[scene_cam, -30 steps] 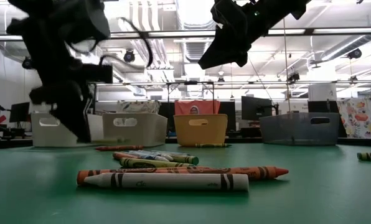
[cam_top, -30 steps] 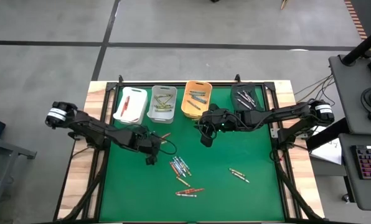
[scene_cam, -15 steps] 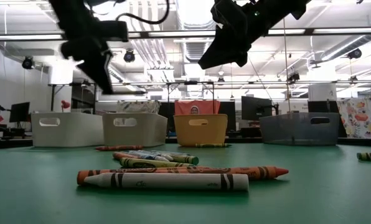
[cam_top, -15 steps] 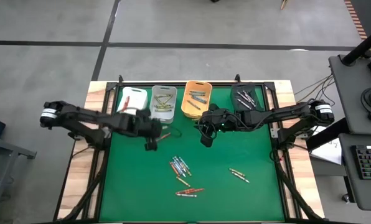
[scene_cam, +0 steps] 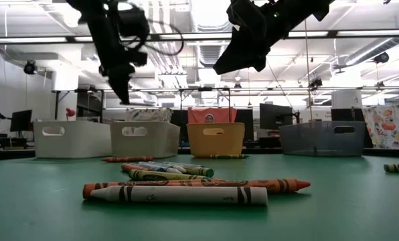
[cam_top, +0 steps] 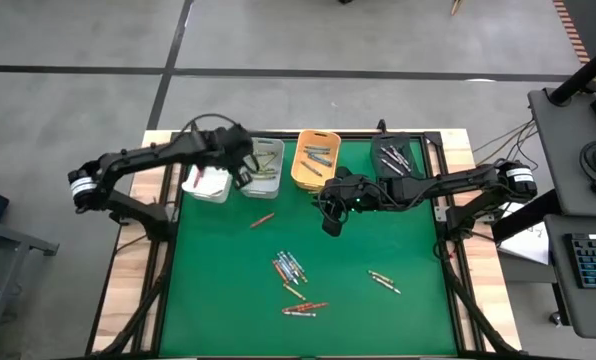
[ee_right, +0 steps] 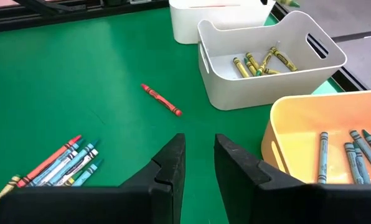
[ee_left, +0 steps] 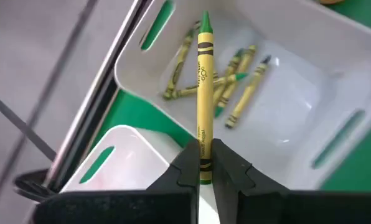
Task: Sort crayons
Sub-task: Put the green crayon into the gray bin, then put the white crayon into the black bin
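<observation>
— Green felt covers the table (cam_top: 398, 320), and four small bins line its far edge: white (cam_top: 206, 186), grey (cam_top: 265, 170), orange (cam_top: 315, 160) and black (cam_top: 399, 156). See where the arms are?

— Yes. The left gripper (ee_left: 203, 163) is up over the grey plastic bin, clamped tight on a yellow paper-wrapped crayon (ee_left: 203, 93) that points at the yellow crayons lying inside (ee_left: 235, 78).

— And the other one?

— The right gripper (ee_right: 199, 155) hangs above the felt just in front of the orange bin, fingers parted, nothing between them. Blue and grey crayons lie in that orange bin (ee_right: 353, 147).

— What's loose on the table?

— A single red crayon (cam_top: 262, 219) lies in front of the grey bin. A cluster of mixed crayons (cam_top: 289, 268) sits near the middle, a few more (cam_top: 303, 308) lie closer to the near edge, and a small pair (cam_top: 383, 281) lies off to the right, well apart from the rest.

— And the black bin?

— It holds some crayons too, though I cannot tell their colours.
</observation>
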{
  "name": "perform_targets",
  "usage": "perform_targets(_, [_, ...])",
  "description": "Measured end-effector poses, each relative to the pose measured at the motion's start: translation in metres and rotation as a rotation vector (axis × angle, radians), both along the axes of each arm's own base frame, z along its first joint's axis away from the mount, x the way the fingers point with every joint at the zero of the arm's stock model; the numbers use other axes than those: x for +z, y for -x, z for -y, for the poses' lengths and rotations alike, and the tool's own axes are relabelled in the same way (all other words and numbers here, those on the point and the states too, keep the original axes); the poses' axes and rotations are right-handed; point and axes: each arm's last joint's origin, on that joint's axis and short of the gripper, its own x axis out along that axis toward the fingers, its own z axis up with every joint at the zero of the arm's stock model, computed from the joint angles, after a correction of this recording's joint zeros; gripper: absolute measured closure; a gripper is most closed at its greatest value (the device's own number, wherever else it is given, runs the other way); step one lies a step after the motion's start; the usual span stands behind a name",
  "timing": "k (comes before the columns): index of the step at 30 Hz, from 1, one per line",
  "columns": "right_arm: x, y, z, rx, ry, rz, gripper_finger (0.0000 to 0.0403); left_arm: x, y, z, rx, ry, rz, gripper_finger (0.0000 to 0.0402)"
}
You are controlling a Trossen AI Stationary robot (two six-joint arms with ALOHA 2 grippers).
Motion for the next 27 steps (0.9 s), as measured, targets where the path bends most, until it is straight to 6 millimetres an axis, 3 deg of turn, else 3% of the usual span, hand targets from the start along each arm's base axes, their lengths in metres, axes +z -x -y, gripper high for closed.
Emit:
perform_targets(5, [0.000,0.000,0.000,0.004,0.007,-0.001,0.0335,-0.016,-0.004,-0.027,0.027,0.070,0.035,0.0402])
perform_targets(15, [0.000,0.000,0.000,-0.001,-0.001,0.000,0.0323,-0.047,-0.021,-0.042,0.047,0.045,-0.077,0.0374])
perform_targets(22, [0.000,0.000,0.000,-0.011,-0.015,0.004,0.0324,-0.048,-0.023,-0.043,0.057,0.046,-0.070,0.0343])
perform_targets(27, [0.000,0.000,0.000,-0.016,-0.023,0.005,0.0332,-0.037,-0.022,-0.038,0.086,0.034,-0.012,0.0341])
